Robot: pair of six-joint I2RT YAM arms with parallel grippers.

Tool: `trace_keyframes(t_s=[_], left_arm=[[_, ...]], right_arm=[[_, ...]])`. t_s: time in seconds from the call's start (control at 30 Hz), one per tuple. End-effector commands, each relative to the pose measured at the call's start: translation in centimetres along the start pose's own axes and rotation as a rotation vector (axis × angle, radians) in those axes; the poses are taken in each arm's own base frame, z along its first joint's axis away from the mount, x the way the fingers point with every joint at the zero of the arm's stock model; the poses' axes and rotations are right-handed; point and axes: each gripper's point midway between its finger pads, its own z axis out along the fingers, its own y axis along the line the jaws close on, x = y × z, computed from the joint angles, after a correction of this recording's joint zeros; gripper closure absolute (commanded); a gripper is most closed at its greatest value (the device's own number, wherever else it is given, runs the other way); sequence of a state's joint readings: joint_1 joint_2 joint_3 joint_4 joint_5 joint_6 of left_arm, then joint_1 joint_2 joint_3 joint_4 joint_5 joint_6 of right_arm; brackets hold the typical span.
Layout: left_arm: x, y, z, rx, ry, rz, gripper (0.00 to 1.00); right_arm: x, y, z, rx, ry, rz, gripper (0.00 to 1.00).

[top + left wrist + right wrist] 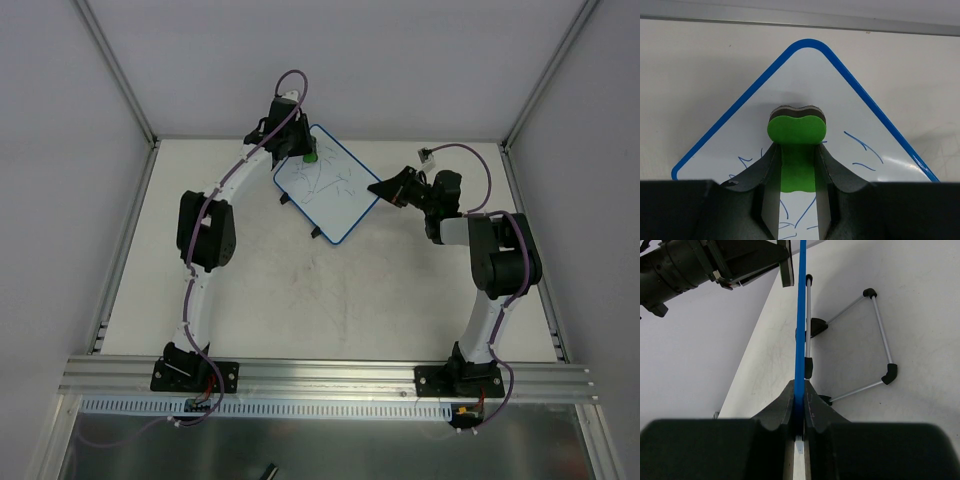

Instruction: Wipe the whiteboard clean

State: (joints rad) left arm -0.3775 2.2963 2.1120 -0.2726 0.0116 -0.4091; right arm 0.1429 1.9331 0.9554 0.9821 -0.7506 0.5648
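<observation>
The whiteboard [328,185], white with a blue frame and thin dark scribbles, sits tilted at the table's far middle. My left gripper [303,150] is shut on a green eraser [797,131] and holds it against the board's far corner, with blue scribbles [862,145] beside it. My right gripper [384,188] is shut on the board's right edge; the right wrist view shows the blue frame [801,325] edge-on between my fingers. A wire stand [875,340] with black tips folds out behind the board.
A metal rail [320,375] runs along the near table edge with both arm bases on it. Grey walls close off the back and both sides.
</observation>
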Motion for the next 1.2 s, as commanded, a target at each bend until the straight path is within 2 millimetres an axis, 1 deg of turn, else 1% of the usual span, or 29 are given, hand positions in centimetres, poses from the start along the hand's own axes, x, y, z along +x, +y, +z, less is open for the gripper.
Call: trace_keyframes(t_s=[0.0,0.17,0.3,0.43,0.67,0.77,0.8,0.83,0.87,1.03,1.17], left_arm=[[-2.3,-1.1,0.5,0.069,-0.057,-0.026,1.00],[-2.0,-0.6,1.3,0.069,-0.050,-0.031,1.00],[-1.5,0.4,1.7,0.050,-0.039,-0.047,1.00],[-1.7,0.4,1.6,0.056,-0.043,-0.040,1.00],[-2.0,0.3,1.5,0.084,-0.040,-0.035,1.00],[-1.7,-0.1,1.6,0.115,-0.026,-0.033,1.00],[-1.7,-0.4,1.6,0.130,-0.026,-0.030,1.00],[-1.2,-0.8,1.8,0.161,-0.007,-0.020,0.99],[-1.3,-1.2,1.7,0.179,-0.006,-0.014,0.98],[-1.0,-2.3,1.7,0.253,0.014,0.023,0.98],[-0.7,-4.0,1.2,0.313,0.018,0.085,0.98]], right_arm=[[-1.0,2.3,0.1,-0.072,-0.017,-0.091,1.00],[-0.9,2.3,0.2,-0.074,-0.012,-0.092,1.00],[-0.7,2.6,0.3,-0.079,-0.005,-0.091,1.00],[-0.3,2.6,0.3,-0.078,0.007,-0.084,1.00],[0.2,2.9,-0.4,-0.074,0.008,-0.085,1.00],[0.3,3.0,-0.6,-0.074,0.010,-0.088,1.00],[0.4,2.9,-0.6,-0.073,0.011,-0.089,1.00],[0.4,3.0,-0.6,-0.075,0.011,-0.088,1.00],[0.5,2.9,-0.5,-0.075,0.015,-0.086,1.00],[0.5,3.0,-0.5,-0.081,0.020,-0.083,1.00],[0.6,3.1,-0.4,-0.086,0.024,-0.081,1.00]])
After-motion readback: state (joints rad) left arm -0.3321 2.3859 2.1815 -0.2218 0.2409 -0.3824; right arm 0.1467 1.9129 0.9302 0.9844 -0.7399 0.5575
